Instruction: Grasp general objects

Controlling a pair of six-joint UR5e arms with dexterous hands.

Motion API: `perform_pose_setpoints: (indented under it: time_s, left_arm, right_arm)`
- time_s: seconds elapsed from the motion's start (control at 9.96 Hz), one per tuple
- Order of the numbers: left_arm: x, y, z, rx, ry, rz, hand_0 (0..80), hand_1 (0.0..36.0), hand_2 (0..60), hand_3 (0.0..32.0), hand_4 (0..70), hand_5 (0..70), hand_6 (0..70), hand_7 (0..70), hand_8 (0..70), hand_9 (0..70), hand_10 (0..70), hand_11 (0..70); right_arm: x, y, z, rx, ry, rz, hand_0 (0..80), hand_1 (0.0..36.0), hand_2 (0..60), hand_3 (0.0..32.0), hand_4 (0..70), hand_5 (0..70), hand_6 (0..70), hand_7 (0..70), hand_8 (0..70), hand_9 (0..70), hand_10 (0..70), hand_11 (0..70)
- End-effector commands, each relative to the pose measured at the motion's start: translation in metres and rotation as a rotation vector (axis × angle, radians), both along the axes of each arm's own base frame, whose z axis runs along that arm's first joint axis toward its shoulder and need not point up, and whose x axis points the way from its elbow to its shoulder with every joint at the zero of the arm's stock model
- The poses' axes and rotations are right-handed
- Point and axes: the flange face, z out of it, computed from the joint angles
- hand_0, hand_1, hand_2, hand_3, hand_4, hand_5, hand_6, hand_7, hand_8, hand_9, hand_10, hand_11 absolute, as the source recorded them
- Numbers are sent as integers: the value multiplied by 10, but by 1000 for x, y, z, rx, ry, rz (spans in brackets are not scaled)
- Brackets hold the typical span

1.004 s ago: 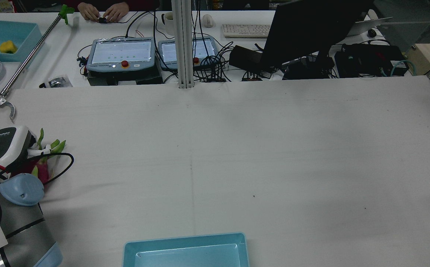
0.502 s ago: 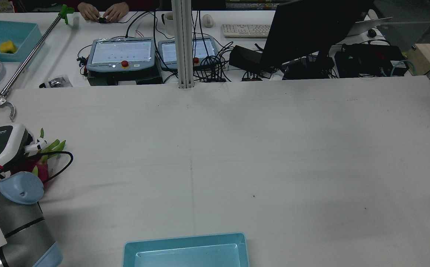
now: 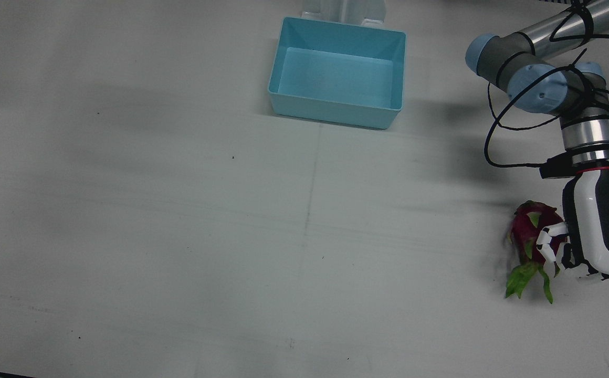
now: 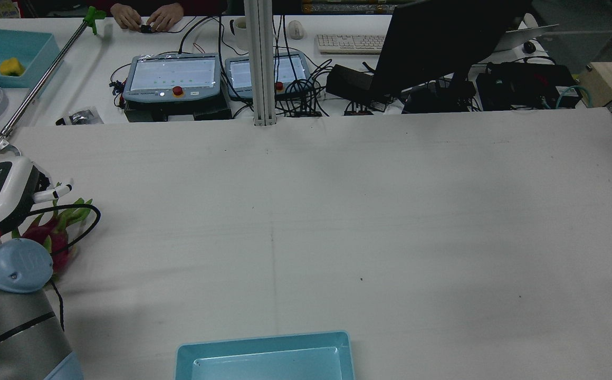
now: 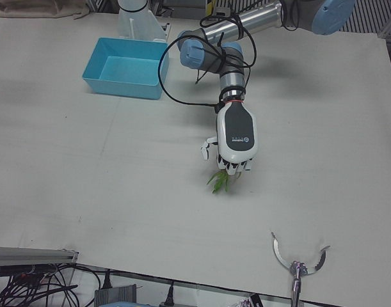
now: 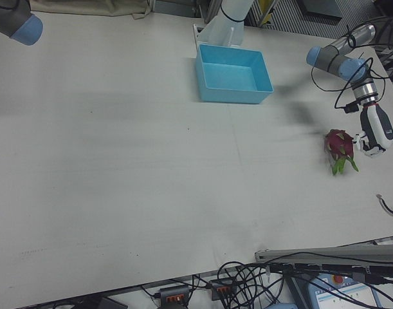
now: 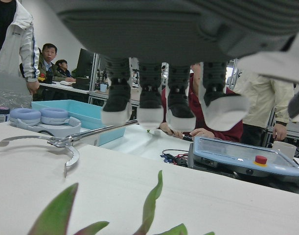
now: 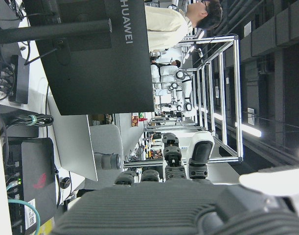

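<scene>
Lifting away over the last second, the white-and-black left hand point(image 3: 594, 231) now hovers beside the magenta dragon fruit with green leaf tips point(image 3: 531, 242), fingers point(image 3: 546, 245) still curled, holding nothing. The fruit lies on the white table point(image 3: 178, 210) near its left edge, long axis pointing leaf-end toward the operators.

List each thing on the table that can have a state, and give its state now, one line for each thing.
Dragon fruit: lying on the table on its side, leaves pointing away from the robot, not lifted.
Left hand: partly open, fingers still curled beside and over the fruit; no firm grip shows.
Right hand: open, holding nothing, fingers apart, seen only in its own view.
Blue bin: upright, empty.
Reacher tool: lying on the table edge, its claw open.
</scene>
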Motion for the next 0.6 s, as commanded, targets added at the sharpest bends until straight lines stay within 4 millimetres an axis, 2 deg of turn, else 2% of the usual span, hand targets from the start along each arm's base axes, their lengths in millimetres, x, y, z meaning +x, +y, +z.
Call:
perform_pose_setpoints:
  time_s: [0.0,0.1,0.2,0.3,0.4,0.5]
  left_arm:
    - [8,1,-8,20,83,79,137,0,0,0,5,0,25,76,90,1,194,276]
    - [9,0,-6,9,84,100,145,0,0,0,0,0,0,0,43,0,93,133]
    - [11,0,-3,6,97,108,152,0,0,0,0,0,0,0,33,0,41,57]
    - [8,0,4,15,134,99,174,0,0,110,0,0,0,0,11,0,0,0]
    - [2,5,17,19,147,98,189,0,0,306,0,0,0,0,0,0,0,0]
    - [-5,7,17,39,170,94,199,0,0,320,0,0,0,0,0,0,0,0]
  right_arm:
    - [0,0,0,1,0,0,0,0,0,0,0,0,0,0,0,0,0,0]
    - [0,1,1,-2,0,0,0,0,0,0,0,0,0,0,0,0,0,0]
    - [0,0,0,-1,0,0,0,0,0,0,0,0,0,0,0,0,0,0]
    - [0,0,0,-1,0,0,0,0,0,0,0,0,0,0,0,0,0,0]
    - [0,0,0,-1,0,0,0,0,0,0,0,0,0,0,0,0,0,0]
    - [0,0,0,1,0,0,0,0,0,0,0,0,0,0,0,0,0,0]
